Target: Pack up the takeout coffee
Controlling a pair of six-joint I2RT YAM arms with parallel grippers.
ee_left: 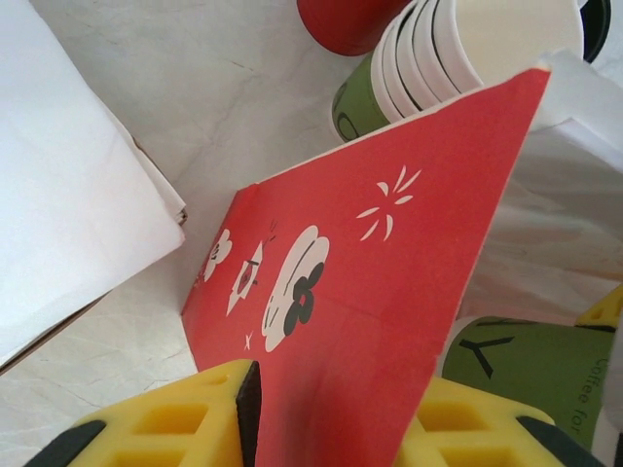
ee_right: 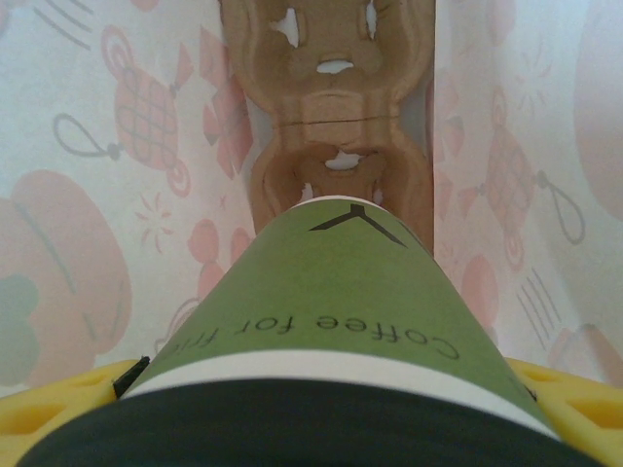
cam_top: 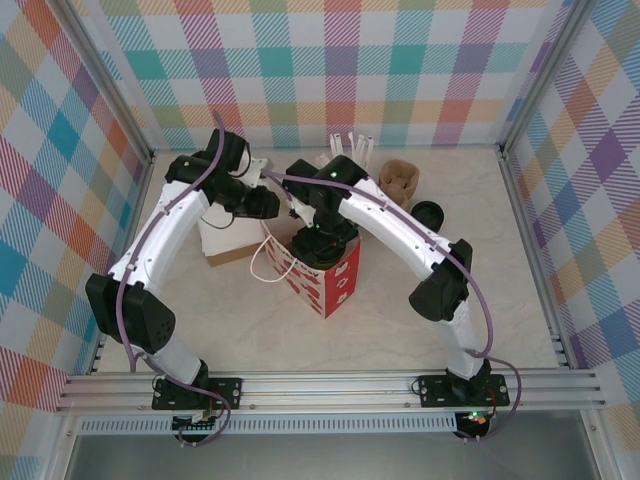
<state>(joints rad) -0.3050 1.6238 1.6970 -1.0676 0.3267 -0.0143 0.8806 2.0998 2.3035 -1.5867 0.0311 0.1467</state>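
Takeout coffee (ee_right: 321,302) hangs inside the red paper bag (cam_top: 335,285), held upright above a brown cardboard carrier (ee_right: 336,126) lying at the bag's bottom. Its green side carries a black Y-shaped mark and the words "Coffee for fri", the rest cut off by the curve; a white rim runs under the lettering.

At the left of the table lies a white paper package (cam_top: 225,245), just beside the bag. The left gripper (ee_left: 321,423) has the bag's upper wall between its yellow fingers, not yet closed on it; that wall is printed with white blossoms and black centres. Beyond it lie a stack of green cups (ee_left: 428,68) and a red cup (ee_left: 350,19).

The right gripper (ee_right: 326,389) reaches down into the bag, its yellow fingers pressed against both sides of the cup. Farther right on the table sit a second cardboard carrier (cam_top: 400,180) and a black lid (cam_top: 428,213).
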